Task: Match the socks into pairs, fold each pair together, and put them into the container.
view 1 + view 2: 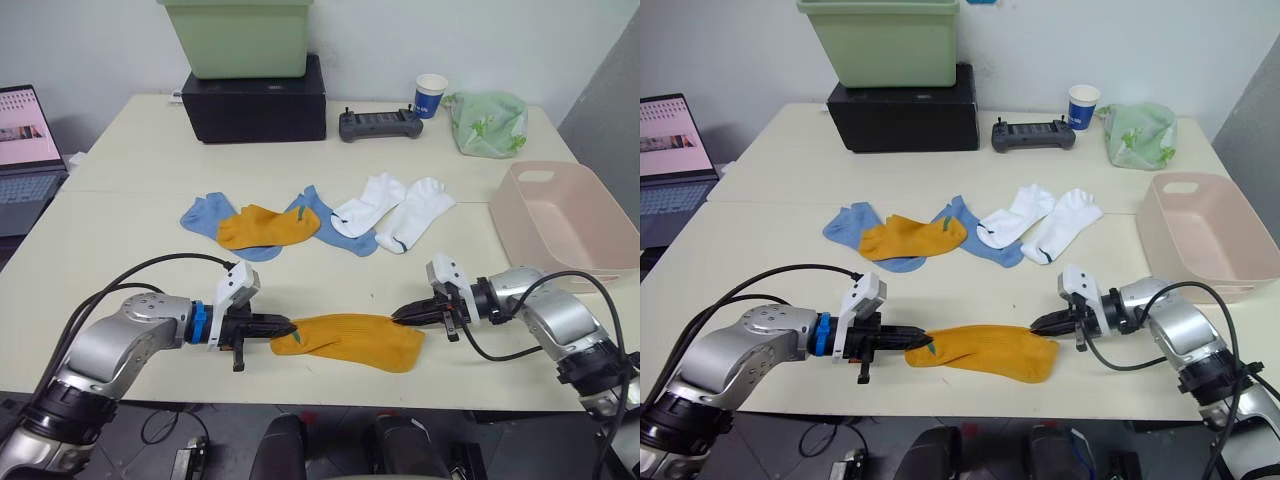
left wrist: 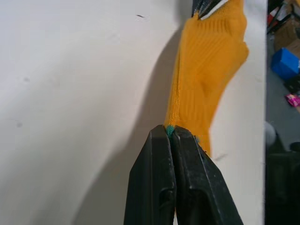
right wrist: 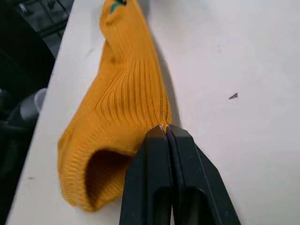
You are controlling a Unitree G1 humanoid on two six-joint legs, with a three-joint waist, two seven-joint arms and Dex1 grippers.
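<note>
**Mustard sock held at both ends near the front counter edge**

A mustard-orange sock [image 1: 350, 341] lies stretched along the front edge of the counter [image 1: 130, 230], nearest the camera. The left pincer [image 1: 288, 327] has its fingers pressed together on the end of this sock that carries the green tab; the left wrist view shows the fabric edge pinched between the two black fingers [image 2: 157, 187]. The right pincer [image 1: 397, 315] is pinching the opposite end at the upper edge, fingers closed on the ribbed fabric, as seen in the right wrist view.

Farther back, mid-counter, the remaining socks lie in a loose row:
- a second mustard-orange sock [image 1: 265, 227] lying on top of a light blue sock [image 1: 207, 215];
- another light blue sock [image 1: 322, 217] just beside it, overlapped at one end by a white sock [image 1: 368, 203];
- a second white sock [image 1: 415, 213] touching the first.

The pale pink container [image 1: 560, 215] sits at the right side of the counter, well apart from the held sock.

At the back stand a black box [image 1: 255, 100] with a light green bin [image 1: 240, 38] on top, a controller [image 1: 378, 124], a paper cup [image 1: 431, 95] and a pale green bag [image 1: 487, 122]. A laptop [image 1: 25, 150] is at the far left.
</note>
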